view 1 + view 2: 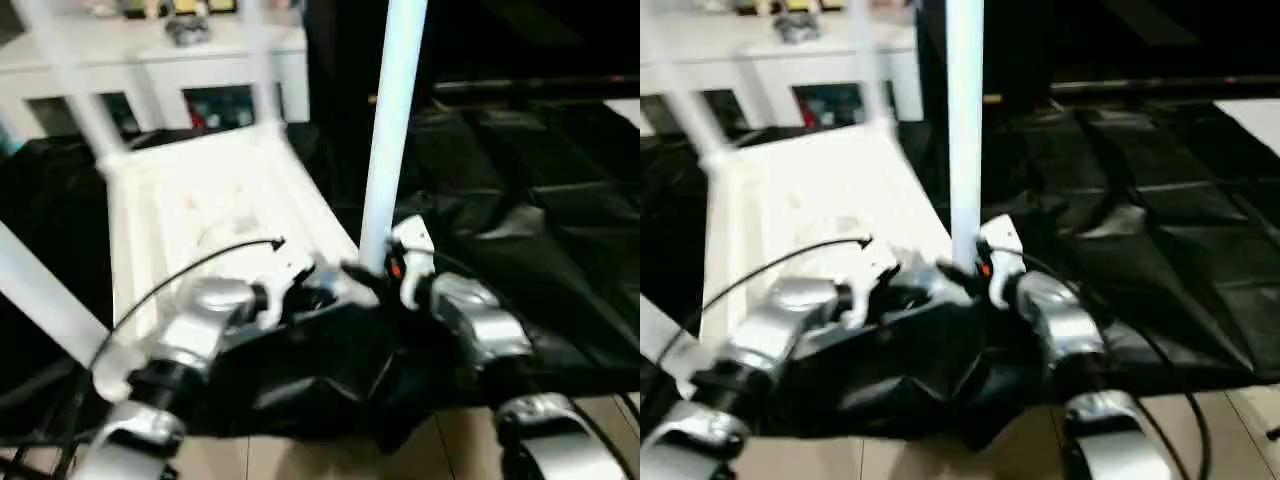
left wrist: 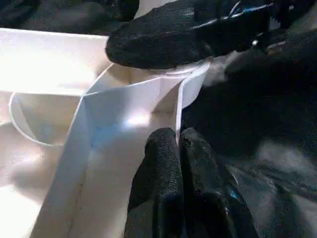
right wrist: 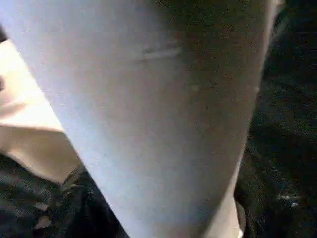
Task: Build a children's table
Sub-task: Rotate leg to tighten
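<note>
The white table top [image 1: 200, 200] lies upside down on the black-draped work table, ribs facing up. Three legs stand in its corners: far left [image 1: 75, 90], far right [image 1: 262, 70] and near left [image 1: 40, 290]. A fourth leg [image 1: 390, 130] rises upright at the near right corner. My right gripper [image 1: 375, 275] is shut on that leg's base, and the leg [image 3: 148, 114] looms close in the right wrist view. My left gripper [image 2: 178, 141] is shut on a thin wall of the top's rim [image 2: 185, 94] beside that corner.
Black cloth [image 1: 520, 230] covers the work table and folds over its near edge. A white cabinet [image 1: 150, 60] stands behind the table. A black cable [image 1: 180, 265] arcs over my left forearm. Floor [image 1: 300, 455] shows below the table's front edge.
</note>
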You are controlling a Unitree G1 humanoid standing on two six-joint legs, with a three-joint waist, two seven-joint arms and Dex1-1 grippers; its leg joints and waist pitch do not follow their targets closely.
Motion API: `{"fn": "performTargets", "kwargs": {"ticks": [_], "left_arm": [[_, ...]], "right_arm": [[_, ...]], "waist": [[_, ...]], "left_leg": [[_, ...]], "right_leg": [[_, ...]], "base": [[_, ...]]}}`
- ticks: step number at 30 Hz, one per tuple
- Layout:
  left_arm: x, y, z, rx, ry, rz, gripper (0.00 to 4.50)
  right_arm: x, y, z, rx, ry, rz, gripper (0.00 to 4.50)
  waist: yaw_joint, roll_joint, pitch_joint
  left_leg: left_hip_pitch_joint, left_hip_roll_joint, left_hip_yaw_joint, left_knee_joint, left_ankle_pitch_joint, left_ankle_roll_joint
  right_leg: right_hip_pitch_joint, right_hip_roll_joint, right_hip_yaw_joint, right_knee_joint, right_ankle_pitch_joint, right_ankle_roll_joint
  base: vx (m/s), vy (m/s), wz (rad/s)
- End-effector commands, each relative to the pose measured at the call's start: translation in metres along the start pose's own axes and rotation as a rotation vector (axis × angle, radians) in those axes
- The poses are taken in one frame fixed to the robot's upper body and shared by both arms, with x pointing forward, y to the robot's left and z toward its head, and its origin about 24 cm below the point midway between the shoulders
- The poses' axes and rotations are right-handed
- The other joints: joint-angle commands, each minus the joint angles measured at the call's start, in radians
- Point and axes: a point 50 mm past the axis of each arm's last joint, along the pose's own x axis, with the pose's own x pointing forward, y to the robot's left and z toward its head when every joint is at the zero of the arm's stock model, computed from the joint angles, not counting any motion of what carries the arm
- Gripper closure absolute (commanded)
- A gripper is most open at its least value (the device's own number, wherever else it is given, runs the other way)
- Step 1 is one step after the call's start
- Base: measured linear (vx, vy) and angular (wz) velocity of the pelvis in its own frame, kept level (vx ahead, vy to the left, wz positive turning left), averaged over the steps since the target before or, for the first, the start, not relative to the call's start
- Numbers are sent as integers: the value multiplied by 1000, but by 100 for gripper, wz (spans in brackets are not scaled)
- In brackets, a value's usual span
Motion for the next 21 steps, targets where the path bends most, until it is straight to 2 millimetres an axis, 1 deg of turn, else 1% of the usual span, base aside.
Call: {"fn": "performTargets", "kwargs": {"ticks": [1,2,4,5,6,7,8,9,10,11,12,13,14,16,17,18,19,20,21], "left_arm": [[20,-17,14,8,-42,-2,450],[21,-17,14,11,-43,3,450],[21,-18,15,16,-47,10,450],[21,-18,15,16,-50,9,450],[20,-17,15,15,-57,-13,450],[19,-17,15,17,-59,-23,450],[18,-17,15,17,-60,-27,450],[17,-17,15,26,-61,-46,450],[16,-17,15,27,-60,-48,450],[14,-17,14,35,-56,-75,450],[9,-16,13,54,-44,-126,450],[9,-16,13,54,-44,-126,450],[7,-15,13,61,-41,-142,450],[1,-13,10,77,-22,-203,450],[-3,-13,8,86,-9,-239,450],[-3,-13,8,86,-9,-239,450],[-10,-11,6,99,6,-301,450],[-10,-11,6,99,6,-301,450],[-13,-9,6,105,13,-320,450]], "right_arm": [[23,47,-18,-9,92,183,132],[24,48,-18,-3,87,183,118],[25,48,-15,8,76,194,105],[24,48,-14,-10,76,205,105],[22,47,-12,-54,79,240,76],[21,46,-11,-69,79,253,69],[21,45,-11,-77,77,259,69],[18,43,-9,-98,72,286,69],[18,43,-9,-100,71,289,69],[14,41,-7,-122,66,335,69],[5,38,-3,-149,56,440,69],[5,38,-3,-149,56,440,69],[2,37,-2,-148,56,474,69],[-9,34,-1,-172,79,578,69],[-15,32,-2,-183,99,633,69],[-15,32,-2,-183,99,633,69],[-25,30,-2,-191,134,720,69],[-25,30,-2,-191,134,720,69],[-29,30,-3,-190,148,749,69]], "waist": [[3,-14,-47],[3,-12,-49],[3,-11,-50],[3,-11,-50],[4,-11,-50],[4,-10,-49],[4,-10,-49],[4,-6,-48],[4,-8,-49],[4,-8,-50],[4,-6,-51],[7,-6,-54],[6,-7,-53],[12,-7,-56],[14,-6,-58],[18,-6,-57],[22,-10,-56],[27,-10,-56],[30,-9,-55]], "left_leg": [[-8,10,-2,-66,-286,47],[-9,11,-2,-65,-275,50],[-12,9,1,-62,-246,65],[-13,9,1,-62,-242,68],[-13,9,2,-61,-238,73],[-12,9,2,-62,-242,74],[-12,9,2,-62,-246,74],[-11,10,1,-63,-257,73],[-11,10,1,-63,-259,73],[-11,11,1,-63,-262,75],[-11,12,0,-63,-258,76],[-11,13,1,-60,-246,85],[-14,13,2,-60,-232,90],[-14,13,3,-55,-192,109],[-13,14,4,-53,-182,118],[-14,16,5,-51,-166,131],[-12,17,6,-52,-167,135],[-11,17,7,-51,-172,137],[-9,19,8,-53,-180,135]], "right_leg": [[41,-38,28,-85,-375,-161],[42,-38,29,-81,-349,-171],[47,-38,28,-76,-287,-197],[48,-38,27,-76,-283,-200],[48,-38,27,-76,-282,-202],[48,-38,26,-77,-288,-202],[48,-38,26,-77,-292,-202],[47,-38,26,-78,-302,-201],[48,-38,25,-78,-303,-200],[49,-37,25,-77,-291,-204],[50,-37,26,-76,-279,-208],[53,-36,25,-71,-238,-219],[53,-36,26,-69,-214,-227],[59,-34,22,-62,-144,-252],[58,-33,23,-59,-126,-258],[57,-34,23,-56,-101,-267],[56,-35,23,-57,-104,-273],[57,-34,23,-58,-116,-272],[54,-37,25,-58,-132,-272]], "base": [[0,0,0],[0,0,0],[0,0,0],[0,0,0],[0,0,0],[0,0,0],[0,0,0],[0,0,0],[0,0,0],[0,0,0],[0,0,0],[0,0,0],[0,0,0],[0,0,0],[0,0,0],[0,0,0],[0,0,0],[0,0,0],[0,0,0]]}}
